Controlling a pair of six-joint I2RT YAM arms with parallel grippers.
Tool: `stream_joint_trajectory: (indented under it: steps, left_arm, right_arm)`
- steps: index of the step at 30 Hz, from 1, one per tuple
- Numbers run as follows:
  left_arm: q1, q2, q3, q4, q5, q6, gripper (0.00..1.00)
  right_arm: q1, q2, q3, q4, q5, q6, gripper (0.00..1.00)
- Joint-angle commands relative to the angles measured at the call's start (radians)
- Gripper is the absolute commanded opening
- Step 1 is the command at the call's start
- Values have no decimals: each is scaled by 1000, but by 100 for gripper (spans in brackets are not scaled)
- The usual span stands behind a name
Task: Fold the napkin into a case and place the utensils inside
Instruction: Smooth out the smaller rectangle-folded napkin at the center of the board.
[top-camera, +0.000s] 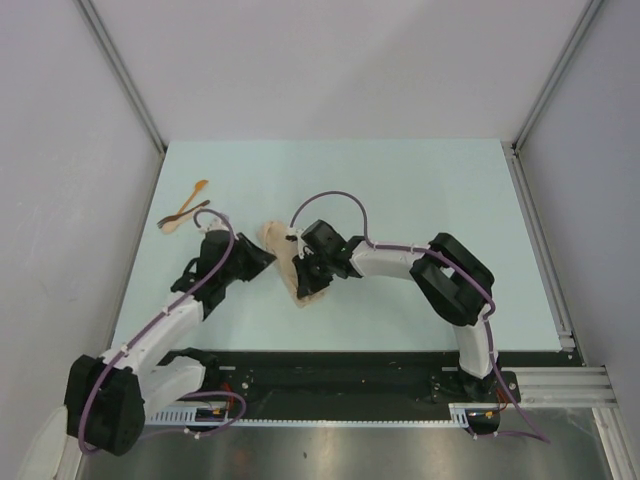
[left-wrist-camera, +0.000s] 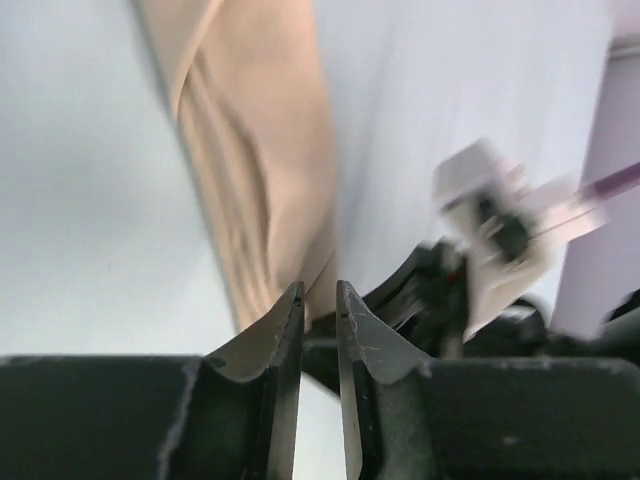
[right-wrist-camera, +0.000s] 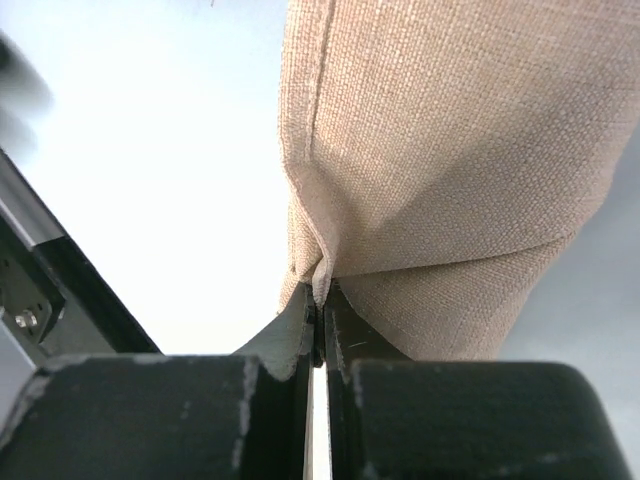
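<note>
At table (top-camera: 420, 190) centre: napkin (top-camera: 280, 248) long axis near-far.

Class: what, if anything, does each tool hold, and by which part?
The right tool pinches the napkin at a folded edge; the left tool, jaws slightly apart, seems empty.

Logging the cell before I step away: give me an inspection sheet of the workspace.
Surface: pale green table, flat.
Job's things: napkin folded narrow at centre; utensils crossed at far left, outside it.
Clutter: nothing seen.
Hands: left hand slightly parted at the napkin's edge; right hand shut on a napkin fold.
Cables: purple cable along each arm, one looping over the right wrist.
Surroundings: grey walls; metal rail at right.
</note>
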Motion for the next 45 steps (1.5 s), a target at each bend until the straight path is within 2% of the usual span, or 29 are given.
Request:
stream_joint_trajectory:
  steps: [1, 5, 10, 15, 17, 19, 22, 26, 29, 32, 34, 38, 40, 42, 43, 45]
  left_arm:
    - [80, 65, 89, 77, 59, 59, 23]
    - [103, 293, 180, 168, 168, 63, 16]
    - [103, 416, 205, 274, 236, 57, 15]
    - [103, 508, 219, 240, 228, 88, 14]
    - [108, 522, 213, 202, 164, 103, 14]
    - [114, 557, 216, 176, 131, 115, 13]
    - [135, 586, 222, 131, 115, 124, 10]
    - [157, 593, 202, 100, 98, 129, 9]
    - [163, 583, 198, 90, 81, 138, 9]
    - [174, 582, 190, 116, 104, 149, 9]
    - [174, 586, 196, 108, 107, 154, 8]
    - [174, 580, 187, 121, 113, 143, 8]
    - [174, 576, 184, 147, 121, 141, 8]
    - [174, 562, 176, 161, 125, 137, 8]
    - [174, 557, 165, 164, 127, 132, 8]
    - [174, 541, 161, 168, 121, 131, 8]
  right_arm:
    - [-2, -2, -50, 91, -49, 38, 3]
    - [-13, -6, -76, 111, -61, 49, 5]
    - [-21, -17, -99, 132, -79, 55, 5]
    - [-30, -35, -116, 146, -96, 67, 6]
    - [-36, -45, -119, 145, -104, 71, 14]
    - [-39, -59, -122, 159, -130, 78, 17]
    - [-47, -78, -116, 157, -148, 98, 21]
    - [-71, -111, -117, 181, -187, 147, 34]
    - [-108, -137, -113, 214, -224, 202, 39]
    - [-140, -148, -96, 269, -254, 245, 47]
    - [-159, -125, -79, 322, -295, 274, 49]
    - [-156, -22, -30, 485, -342, 415, 45]
    - [-151, 56, -5, 542, -366, 466, 36]
    - [-145, 124, -10, 680, -385, 547, 29]
    - [-143, 144, -10, 706, -386, 564, 22]
    - [-140, 184, -43, 755, -391, 587, 19]
